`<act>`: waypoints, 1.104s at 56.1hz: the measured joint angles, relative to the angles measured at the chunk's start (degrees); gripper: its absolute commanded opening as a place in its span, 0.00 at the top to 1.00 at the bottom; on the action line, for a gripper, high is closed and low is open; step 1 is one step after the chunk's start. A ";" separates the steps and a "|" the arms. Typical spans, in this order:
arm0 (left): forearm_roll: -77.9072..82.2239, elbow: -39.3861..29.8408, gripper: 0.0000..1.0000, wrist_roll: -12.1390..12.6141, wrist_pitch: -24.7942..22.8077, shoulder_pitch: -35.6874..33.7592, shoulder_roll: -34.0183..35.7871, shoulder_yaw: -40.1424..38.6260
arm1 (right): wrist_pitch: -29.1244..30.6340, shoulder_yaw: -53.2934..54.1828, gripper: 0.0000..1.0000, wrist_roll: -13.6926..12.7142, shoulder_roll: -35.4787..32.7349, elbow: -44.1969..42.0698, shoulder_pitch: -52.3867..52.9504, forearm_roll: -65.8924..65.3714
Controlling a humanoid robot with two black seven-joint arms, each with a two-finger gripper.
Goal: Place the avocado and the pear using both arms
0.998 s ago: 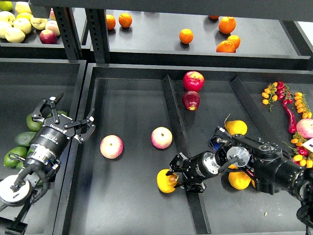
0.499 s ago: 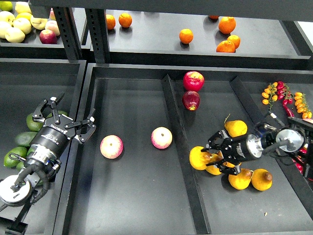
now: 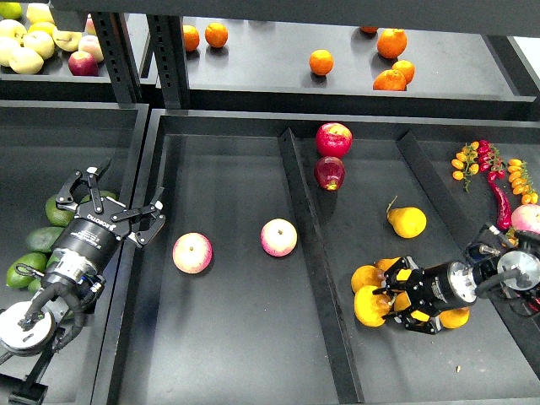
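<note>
Avocados sit dark green and matte at the far left of the frame, clustered in the left bin, partly hidden behind the left arm. Over at lower right, a golden-yellow pear lies low in the right compartment, touching a huddle of other yellow pears. One more pear rests apart just above them, its thin brown stem pointing up-left

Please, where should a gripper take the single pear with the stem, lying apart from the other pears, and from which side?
Grip the lone pear across its round yellow body, coming from above. It lies on its side with the stem pointing up-left, and the tray floor around it is free, so fingers fit on both sides. Avoid the thin stem.
</note>
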 measured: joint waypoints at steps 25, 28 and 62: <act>0.00 0.01 0.00 0.20 0.00 0.04 0.00 0.29 | -0.01 1.11 0.62 0.00 2.72 -3.32 -2.23 -1.31; 0.00 0.02 0.00 0.20 0.00 0.05 0.00 0.29 | -0.01 1.16 0.57 0.00 2.72 -3.20 -2.05 -1.38; 0.00 0.09 0.00 0.38 0.00 0.06 0.00 0.48 | -0.01 3.12 0.00 0.00 0.75 0.06 3.26 -5.25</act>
